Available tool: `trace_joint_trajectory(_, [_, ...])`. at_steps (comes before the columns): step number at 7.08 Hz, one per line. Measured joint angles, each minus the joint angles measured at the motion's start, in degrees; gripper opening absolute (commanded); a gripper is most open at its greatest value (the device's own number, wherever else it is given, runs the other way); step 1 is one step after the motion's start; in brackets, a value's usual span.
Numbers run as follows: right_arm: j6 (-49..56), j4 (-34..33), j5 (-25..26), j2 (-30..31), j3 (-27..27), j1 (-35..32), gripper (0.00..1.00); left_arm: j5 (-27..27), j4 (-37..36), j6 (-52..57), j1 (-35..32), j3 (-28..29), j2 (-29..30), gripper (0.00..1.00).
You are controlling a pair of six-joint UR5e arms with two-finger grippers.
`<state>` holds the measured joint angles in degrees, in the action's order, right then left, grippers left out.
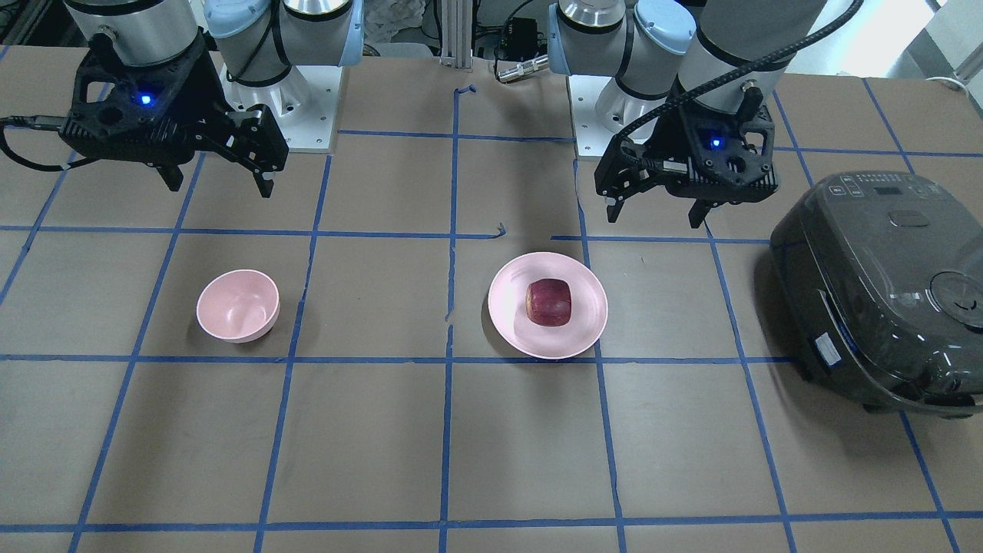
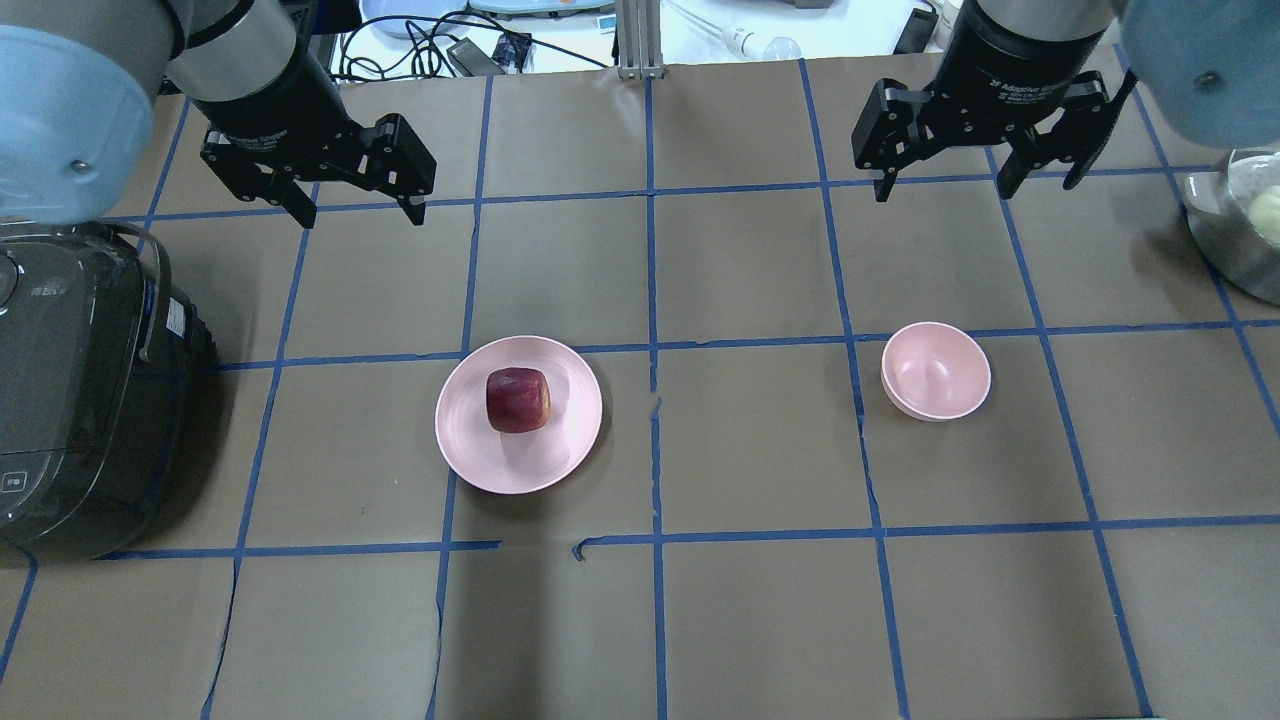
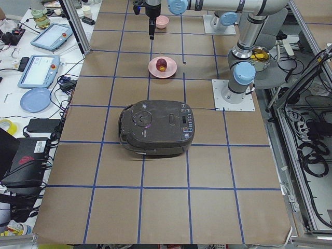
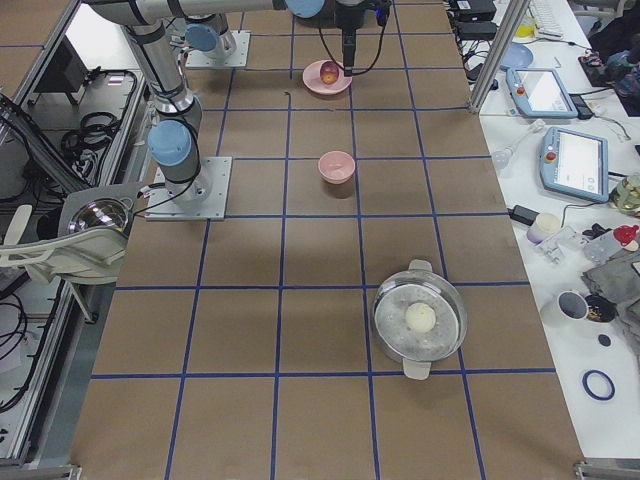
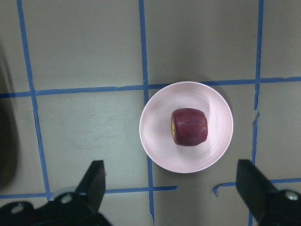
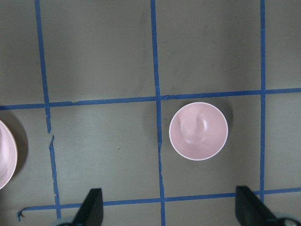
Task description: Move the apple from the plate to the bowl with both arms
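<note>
Brown bench (image 2: pixel 760 620) gridded with blue tape (image 2: pixel 650 300), cluttered desk (image 4: pixel 560 150) alongside. From overhead, far left: dark rice cooker (image 2: pixel 70 400), partly cut off by the frame edge, well apart from the dishes. Next, left end effector (image 2: pixel 360 217), spread wide, gripping nothing, raised above the bench near the plate (image 2: pixel 480 455). On that plate, just off centre: apple (image 2: pixel 518 399), lying on its side, yellow patch plainest from the wrist camera. Further right, past two tape lines: bowl (image 2: pixel 935 370), upright. Near it, raised, right end effector (image 6: pixel 170 207), likewise wide apart and holding nothing. Far right: steel pot (image 2: pixel 1225 240), cropped by the frame, pale round lump inside too blurred there to identify.
</note>
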<state>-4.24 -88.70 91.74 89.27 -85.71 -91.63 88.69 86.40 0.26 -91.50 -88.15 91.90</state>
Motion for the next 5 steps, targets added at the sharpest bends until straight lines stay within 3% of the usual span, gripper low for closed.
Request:
trace_joint_trajectory(3, [8.9, -0.3, 0.3, -0.1, -0.1, 5.2, 1.00, -0.1, 0.0, 0.0, 0.0, -0.2, 0.5, 1.00])
trace_joint_trajectory(5, [22.6, -0.2, -0.2, 0.0, -0.1, 15.4, 1.00, 0.0, -3.8, -1.1, -0.9, -2.9, 3.0, 1.00])
